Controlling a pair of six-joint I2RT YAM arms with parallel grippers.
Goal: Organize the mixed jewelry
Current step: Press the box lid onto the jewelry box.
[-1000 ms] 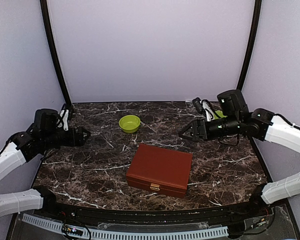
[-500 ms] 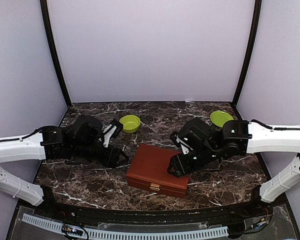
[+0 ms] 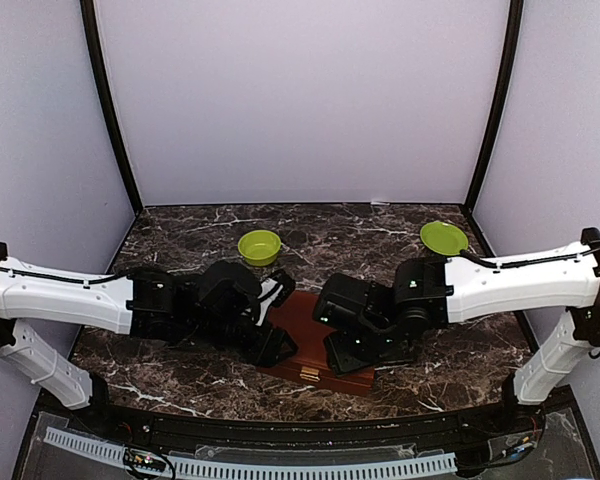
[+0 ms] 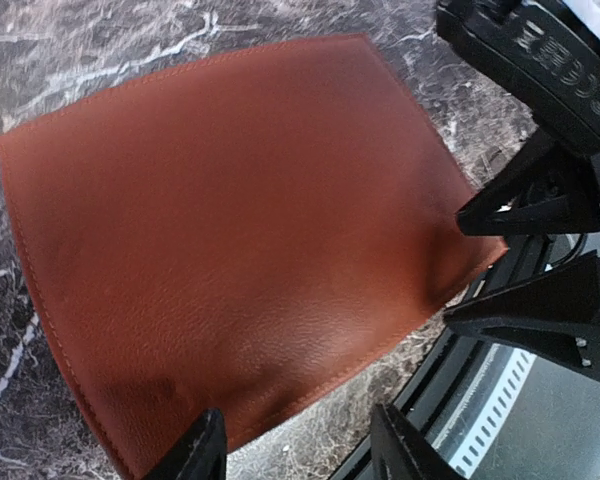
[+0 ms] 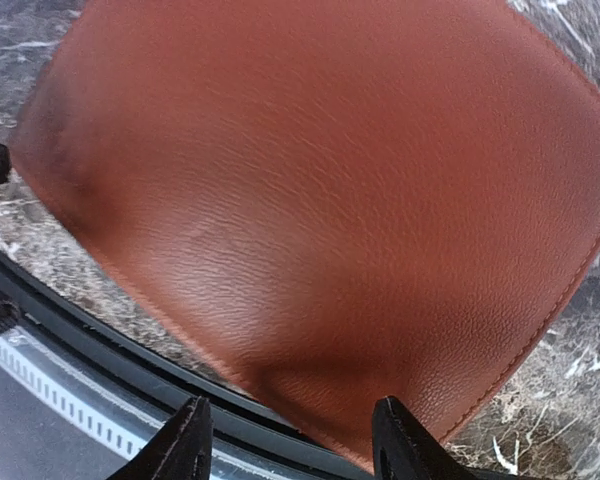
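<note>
Hovering half-open and empty, the left pincer (image 4: 298, 450) and right pincer (image 5: 292, 445) face each other over the closed red-brown box (image 4: 230, 220) beneath them; where the jewelry lies cannot be told.

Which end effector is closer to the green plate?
Right. The right end effector is over the box's near right side, the left end effector over its left side, farther from the plate.

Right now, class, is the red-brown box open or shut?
Shut: the box has its lid down flat; both wrist views show only unbroken leather top, no lining.
</note>
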